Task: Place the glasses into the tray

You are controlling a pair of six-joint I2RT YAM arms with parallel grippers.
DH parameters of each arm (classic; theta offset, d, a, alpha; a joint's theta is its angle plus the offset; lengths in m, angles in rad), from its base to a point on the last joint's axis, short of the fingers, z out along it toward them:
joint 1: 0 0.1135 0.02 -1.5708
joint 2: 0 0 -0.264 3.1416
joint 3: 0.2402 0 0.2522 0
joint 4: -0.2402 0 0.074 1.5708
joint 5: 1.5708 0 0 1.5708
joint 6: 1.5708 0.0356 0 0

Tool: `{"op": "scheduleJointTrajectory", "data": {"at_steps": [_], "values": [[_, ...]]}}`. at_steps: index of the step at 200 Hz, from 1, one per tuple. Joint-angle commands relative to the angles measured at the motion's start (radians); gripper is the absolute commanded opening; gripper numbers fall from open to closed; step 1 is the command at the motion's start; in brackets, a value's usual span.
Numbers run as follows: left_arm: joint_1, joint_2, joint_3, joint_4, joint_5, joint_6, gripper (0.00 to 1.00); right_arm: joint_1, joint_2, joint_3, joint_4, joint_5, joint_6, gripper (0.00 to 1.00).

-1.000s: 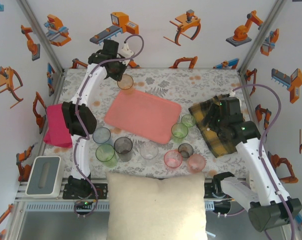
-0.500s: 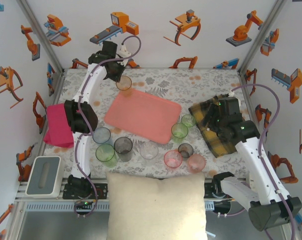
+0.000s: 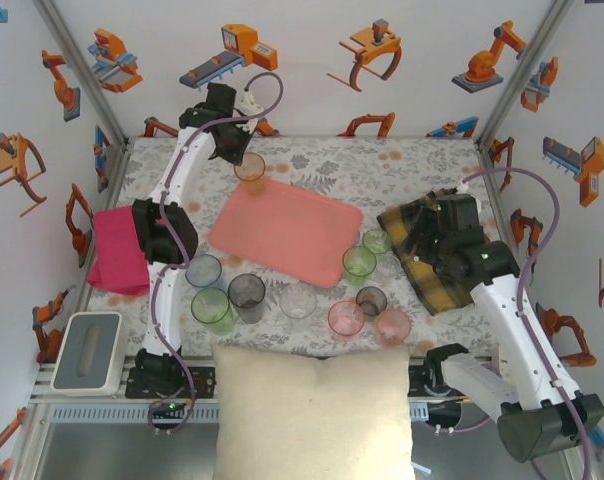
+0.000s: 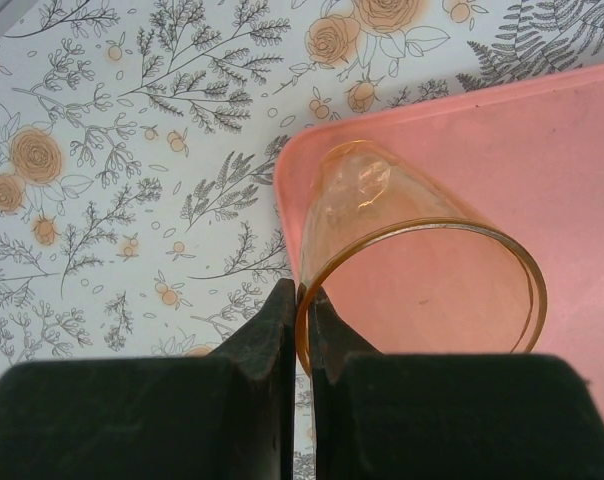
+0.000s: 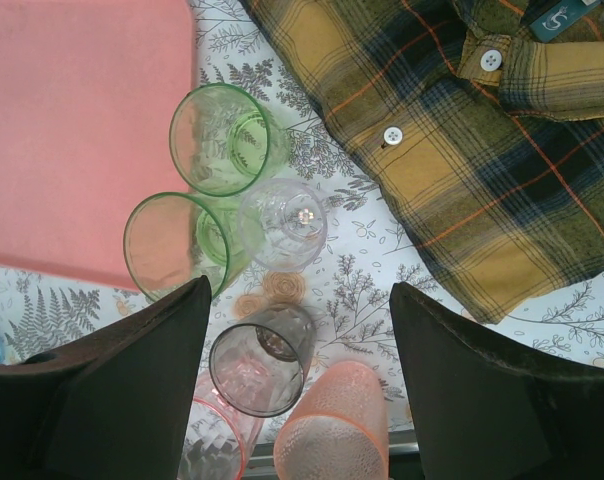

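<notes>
Rim of amber glass (image 4: pixel 412 270) is pinched by left gripper (image 4: pixel 302 300), fingers clamped on it, one inside, one outside. In top view, amber glass is held at 11 o'clock corner of tray (image 3: pixel 282 230); touching or not cannot be told. Fingers of right gripper (image 5: pixel 300 300) are held wide apart, nothing between them. Under it, green glass (image 5: pixel 227 138), clear glass (image 5: pixel 287 222), grey glass (image 5: pixel 262 370) and pink glass (image 5: pixel 332 425) are bunched on table by tray's 4 o'clock corner. Plaid cloth (image 5: pixel 462 150) is spread at 3 o'clock of tray.
</notes>
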Motion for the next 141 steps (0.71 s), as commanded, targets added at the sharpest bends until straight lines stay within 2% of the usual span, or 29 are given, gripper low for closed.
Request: {"op": "scheduleJointTrajectory", "data": {"at_steps": [1, 79, 104, 125, 141], "values": [[0.004, 0.016, 0.035, -0.020, 0.019, -0.010, 0.13, 0.008, -0.016, 0.023, -0.015, 0.022, 0.019, 0.67], [0.007, 0.029, 0.060, -0.024, 0.006, -0.001, 0.25, 0.016, -0.027, 0.019, -0.021, 0.027, 0.024, 0.67], [0.007, 0.034, 0.063, -0.024, 0.001, 0.000, 0.26, 0.015, -0.029, 0.018, -0.020, 0.027, 0.026, 0.67], [0.008, 0.036, 0.067, -0.024, -0.003, 0.001, 0.34, 0.017, -0.029, 0.019, -0.022, 0.027, 0.026, 0.67], [0.008, 0.036, 0.071, -0.027, -0.010, 0.005, 0.36, 0.017, -0.029, 0.021, -0.022, 0.027, 0.026, 0.67]]}}
